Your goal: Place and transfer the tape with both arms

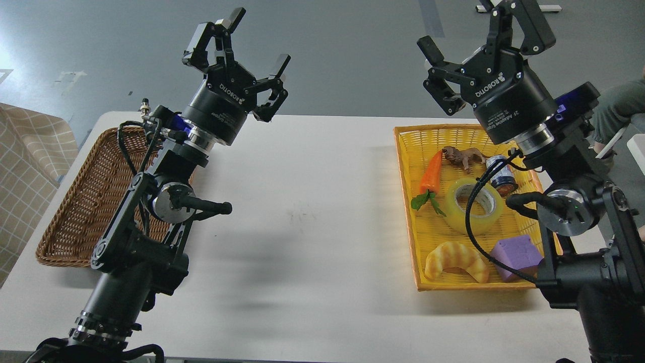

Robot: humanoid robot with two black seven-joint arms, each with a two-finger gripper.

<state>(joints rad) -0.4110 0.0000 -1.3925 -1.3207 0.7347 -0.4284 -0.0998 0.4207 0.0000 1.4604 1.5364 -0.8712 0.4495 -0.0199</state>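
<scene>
Head view: nothing's started yet, the translucent yellow tape roll [474, 205] is sitting in the right-hand yellow wicker basket [410, 201]; my left gripper [252, 55] and right gripper [478, 35] are both hovering, jaws spread, empty.

Tape [474, 205] looks like glossy, see-through yellow plastic. Both baskets are rough woven wicker, yellow one [409, 166] and brown one [80, 201]. Counter [322, 227] is smooth matt white. Tools [245, 63] [476, 30] are matt black, with shiny metal rings.

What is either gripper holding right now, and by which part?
Nothing is held. The left gripper and right gripper are both open and empty, raised above the table. The tape lies untouched in the yellow basket.
</scene>
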